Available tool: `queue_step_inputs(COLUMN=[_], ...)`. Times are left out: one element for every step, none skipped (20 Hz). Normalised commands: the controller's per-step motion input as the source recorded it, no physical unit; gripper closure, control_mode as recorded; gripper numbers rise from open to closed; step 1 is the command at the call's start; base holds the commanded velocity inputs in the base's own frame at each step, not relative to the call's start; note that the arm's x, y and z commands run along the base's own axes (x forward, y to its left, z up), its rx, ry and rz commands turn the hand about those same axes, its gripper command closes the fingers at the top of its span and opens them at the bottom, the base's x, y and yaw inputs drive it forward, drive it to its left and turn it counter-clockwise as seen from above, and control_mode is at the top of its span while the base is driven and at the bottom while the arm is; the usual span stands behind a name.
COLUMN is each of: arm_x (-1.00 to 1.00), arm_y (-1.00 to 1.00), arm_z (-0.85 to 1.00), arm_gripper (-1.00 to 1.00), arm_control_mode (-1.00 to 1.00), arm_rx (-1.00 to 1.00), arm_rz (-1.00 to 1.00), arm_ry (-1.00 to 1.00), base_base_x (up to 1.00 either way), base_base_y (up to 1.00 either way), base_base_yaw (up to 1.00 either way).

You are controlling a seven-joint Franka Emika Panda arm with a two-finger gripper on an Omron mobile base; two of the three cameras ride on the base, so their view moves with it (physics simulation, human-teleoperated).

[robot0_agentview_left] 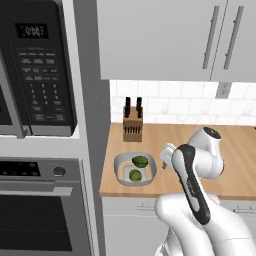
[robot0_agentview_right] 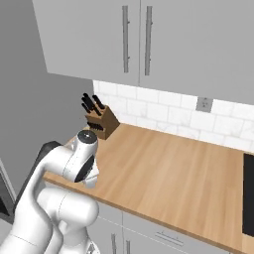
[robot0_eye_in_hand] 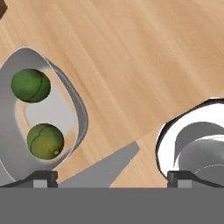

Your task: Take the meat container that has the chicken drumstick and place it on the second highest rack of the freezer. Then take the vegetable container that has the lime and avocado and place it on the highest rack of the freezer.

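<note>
The vegetable container is a grey bowl-like tray at the counter's left end. It holds the dark green avocado and the yellow-green lime. My gripper hovers just right of it, above the wood. In the hand view the container's rim curves past the left fingertip. The avocado and lime lie inside. The gripper is open with nothing between its fingers. The meat container, chicken drumstick, freezer and racks are out of view.
A knife block stands at the back wall behind the container. A microwave and oven column rises left of the counter. Upper cabinets hang overhead. A black cooktop edge lies far right.
</note>
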Motion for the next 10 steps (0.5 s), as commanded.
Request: queue_step_inputs(arm_x=[0.39, 0.47, 0.53, 0.56, 0.57, 0.56, 0.5, 0.44, 0.36, 0.29], arm_y=[0.09, 0.13, 0.21, 0.18, 0.16, 0.2, 0.28, 0.26, 0.16, 0.17], arm_z=[-0.19, -0.13, -0.15, -0.13, -0.18, -0.25, -0.43, -0.6, -0.63, -0.61], arm_gripper=[-1.0, -1.0, -1.0, -1.0, -1.0, -1.0, -1.0, -1.0, -1.0, -1.0], arm_control_mode=[-1.0, -1.0, -1.0, -1.0, -1.0, -1.0, -1.0, -1.0, -1.0, -1.0], arm_rx=[-0.01, -0.01, -0.02, 0.0, 0.0, -0.01, -0.08, -0.12, -0.11, -0.11], arm_rz=[0.0, 0.0, 0.0, 0.0, 0.0, 0.0, 0.0, 0.0, 0.0, 0.0], arm_ry=[0.0, 0.0, 0.0, 0.0, 0.0, 0.0, 0.03, 0.05, 0.01, 0.01], base_base_x=[0.0, 0.0, 0.0, 0.0, 0.0, 0.0, 0.0, 0.0, 0.0, 0.0], base_base_y=[0.0, 0.0, 0.0, 0.0, 0.0, 0.0, 0.0, 0.0, 0.0, 0.0], base_base_yaw=[0.0, 0.0, 0.0, 0.0, 0.0, 0.0, 0.0, 0.0, 0.0, 0.0])
